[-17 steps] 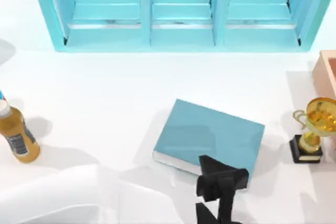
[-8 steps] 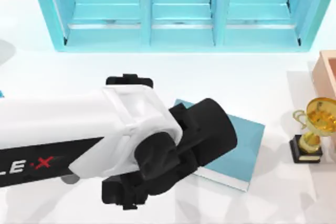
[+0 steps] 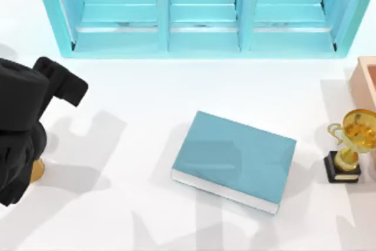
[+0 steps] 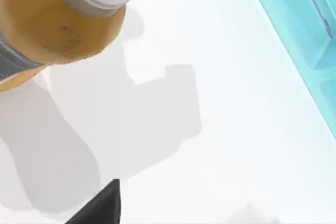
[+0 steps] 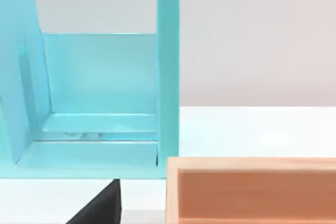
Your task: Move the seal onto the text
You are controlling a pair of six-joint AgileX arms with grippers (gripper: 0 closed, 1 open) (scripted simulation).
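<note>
The text [image 3: 235, 158] is a flat teal-blue book with white page edges, lying at the middle of the table with nothing on its cover. The seal is out of view. My left arm's black wrist end [image 3: 26, 116] hangs over the table's left edge, far from the book. In the left wrist view a dark fingertip [image 4: 100, 208] shows above bare table, close to an orange bottle [image 4: 47, 19]. In the right wrist view another dark fingertip [image 5: 100, 205] shows in front of the shelf and a tan box.
A teal shelf unit [image 3: 200, 33] runs along the back. A gold trophy [image 3: 352, 145] on a black base stands right of the book, with a tan box [image 3: 367, 80] behind it. The orange bottle [image 3: 36, 171] peeks out under the left arm.
A black gripper at the book's near edge a second ago is gone. The left arm lay across the book half a second ago and has swung to the left edge, uncovering the book.
</note>
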